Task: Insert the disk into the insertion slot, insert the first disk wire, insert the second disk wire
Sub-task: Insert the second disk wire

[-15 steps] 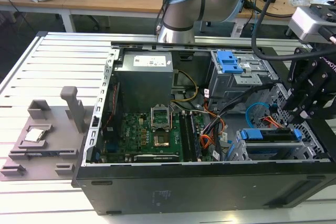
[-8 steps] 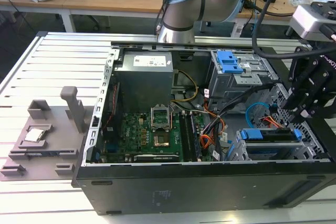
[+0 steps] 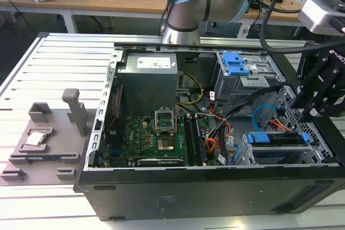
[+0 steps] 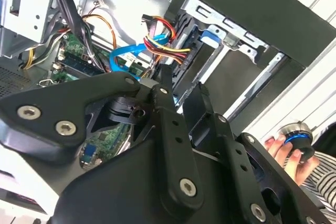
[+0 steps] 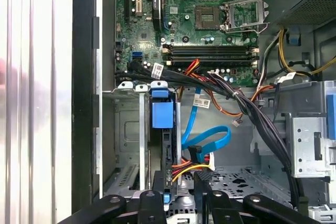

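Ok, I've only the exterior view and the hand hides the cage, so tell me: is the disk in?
Observer: Yes. In the first wrist view the disk sits inside the insertion slot, seen edge-on.
Operator: And the wires?
Observer: A blue cable loops beside the disk, next to red and yellow wires; whether either is plugged, I cannot tell.
Operator: Anyone near?
Observer: In the second wrist view, a person's fingers rest on a blue-ringed knob outside the case.

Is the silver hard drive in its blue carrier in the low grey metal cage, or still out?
In. The silver hard drive in its blue carrier sits inside the low grey metal cage, blue tabs at both ends.
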